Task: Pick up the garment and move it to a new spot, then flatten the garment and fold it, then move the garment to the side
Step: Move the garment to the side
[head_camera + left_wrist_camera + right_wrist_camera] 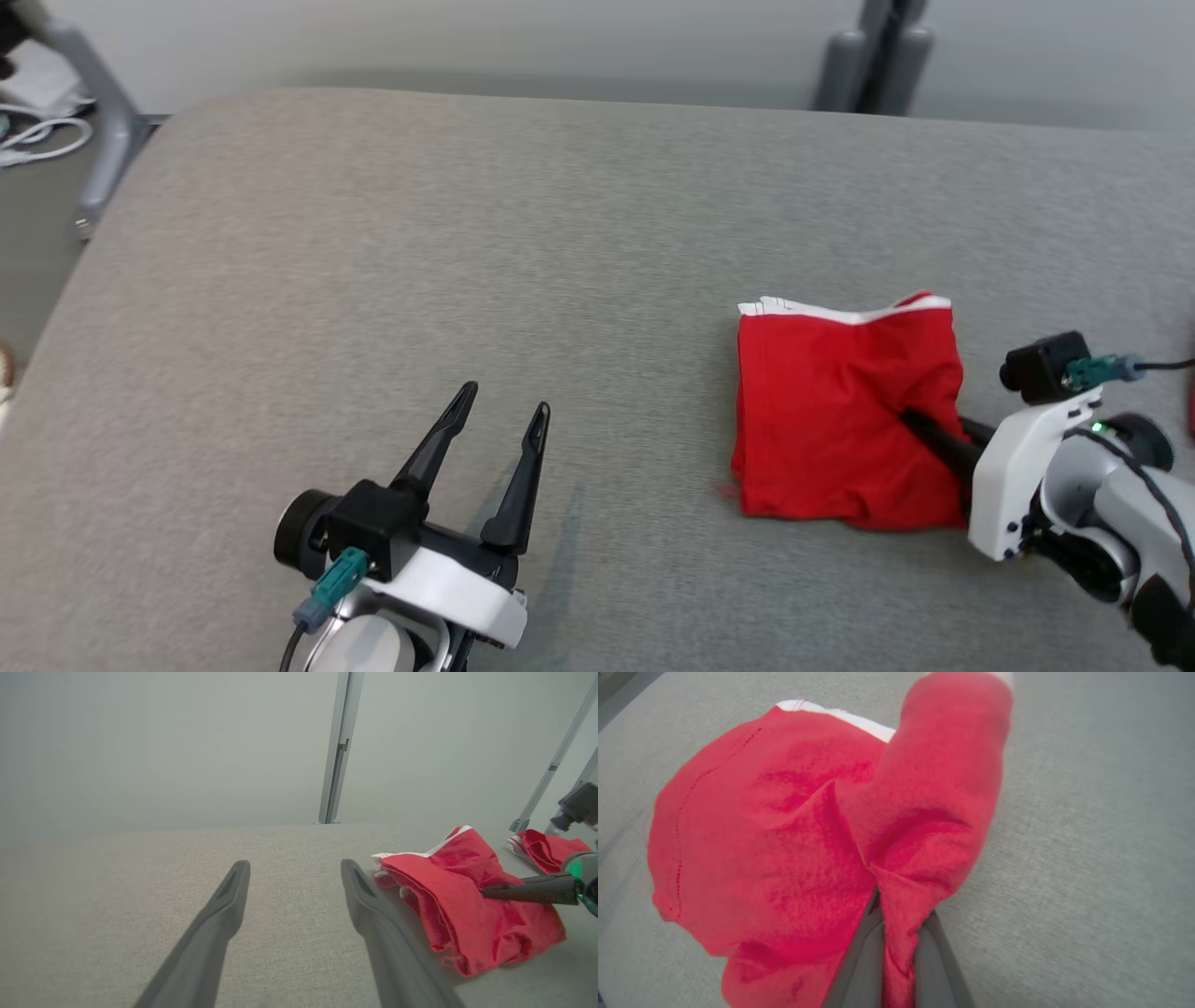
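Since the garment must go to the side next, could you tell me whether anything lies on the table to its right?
Yes: another red cloth lies beyond the garment on that side, past the right claw that grips the garment.

Red garment (784, 835) on grey surface (1064, 858), fold pinched between dark fingers (859, 966)

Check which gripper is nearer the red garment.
Right. The right gripper has its jaws shut on a fold of the red garment at its right edge. The left gripper sits open over the grey surface, clear to the garment's left.
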